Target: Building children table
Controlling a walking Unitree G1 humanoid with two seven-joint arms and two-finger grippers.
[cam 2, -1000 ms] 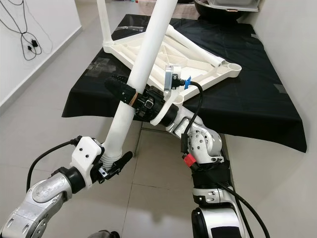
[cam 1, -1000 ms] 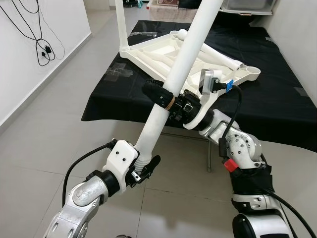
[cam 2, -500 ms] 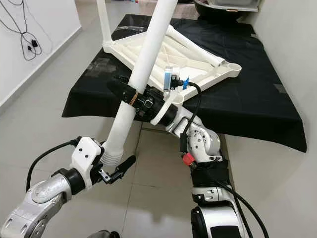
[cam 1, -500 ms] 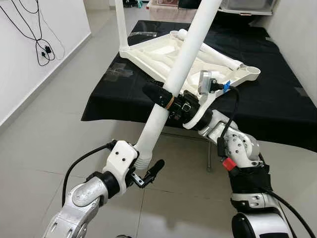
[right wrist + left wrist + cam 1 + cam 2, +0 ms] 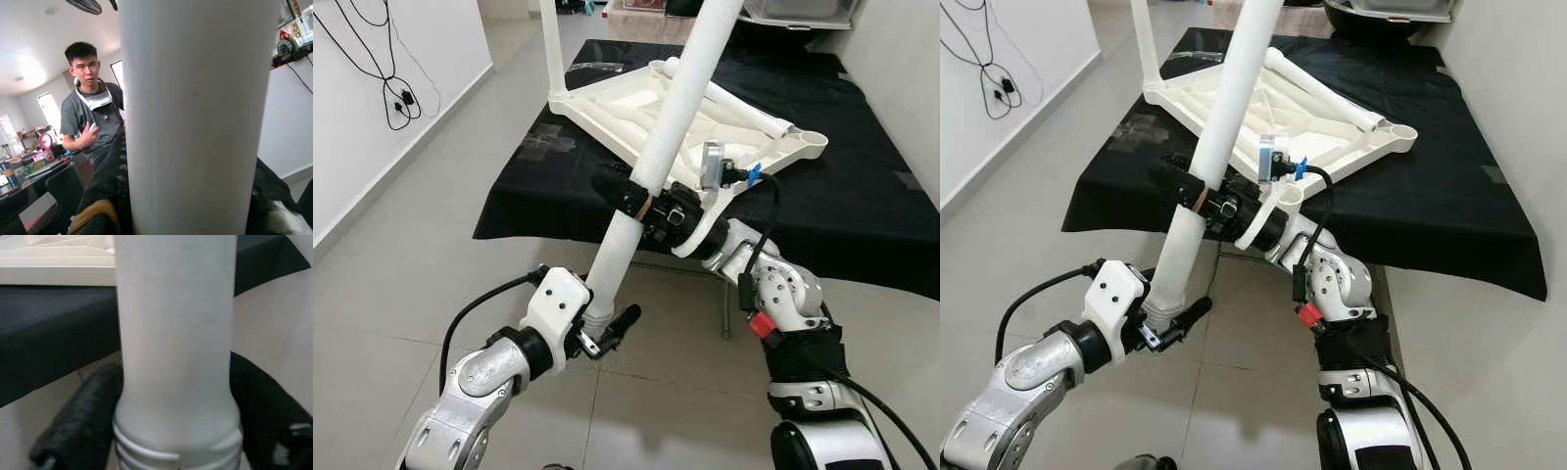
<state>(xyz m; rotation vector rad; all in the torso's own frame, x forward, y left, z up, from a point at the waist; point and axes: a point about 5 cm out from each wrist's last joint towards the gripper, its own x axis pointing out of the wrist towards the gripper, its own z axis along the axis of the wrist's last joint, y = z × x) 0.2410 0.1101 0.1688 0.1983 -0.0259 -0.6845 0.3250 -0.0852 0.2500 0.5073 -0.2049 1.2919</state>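
Your right tool (image 5: 628,194) clamped the white leg (image 5: 658,157); your left tool (image 5: 605,336) gripped its threaded end; you needed it straight over a socket of the upturned table (image 5: 705,122).

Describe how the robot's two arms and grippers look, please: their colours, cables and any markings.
Both arms are silver metal with rounded joints. The left gripper has a white housing, black fingers and a black cable looping from it. The right gripper has black fingers with an orange band, a white bracket, a small camera with a blue connector, a black cable and a red tab.
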